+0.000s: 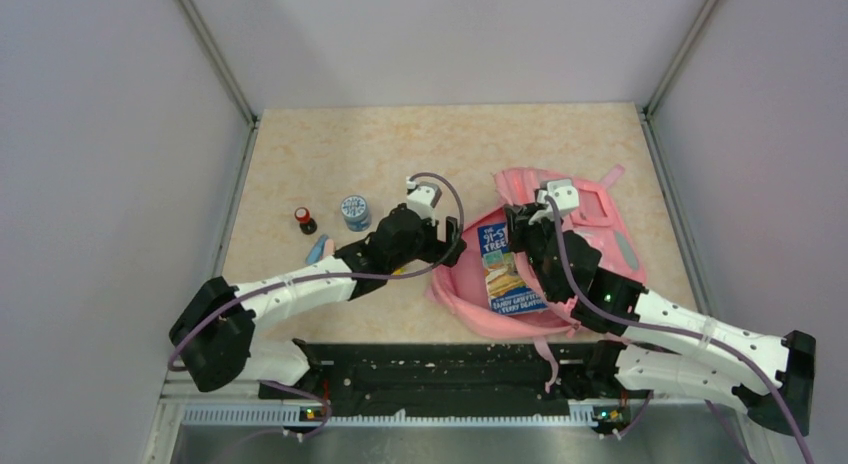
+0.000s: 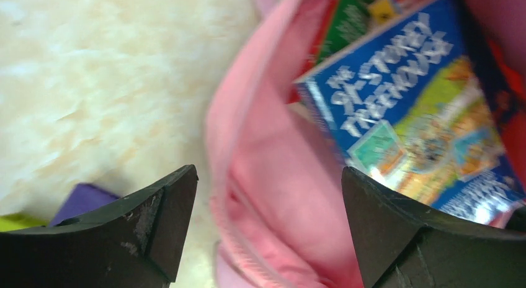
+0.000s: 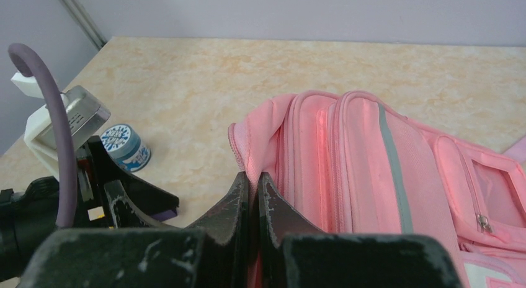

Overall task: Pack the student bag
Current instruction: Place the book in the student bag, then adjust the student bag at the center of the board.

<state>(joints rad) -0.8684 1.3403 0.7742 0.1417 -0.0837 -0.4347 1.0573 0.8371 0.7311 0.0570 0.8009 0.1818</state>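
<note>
The student bag (image 1: 595, 219), made of soft pink fabric with a pale grey strip, is laid flat on the right half of the beige marbled table (image 1: 340, 154). A glossy blue book (image 1: 508, 269) is seen inside its open mouth. The black left fingers (image 2: 164, 216) are spread wide above the bag's rim, and nothing is held. The right fingers (image 3: 232, 207) are pressed together on a pink fabric edge of the bag.
</note>
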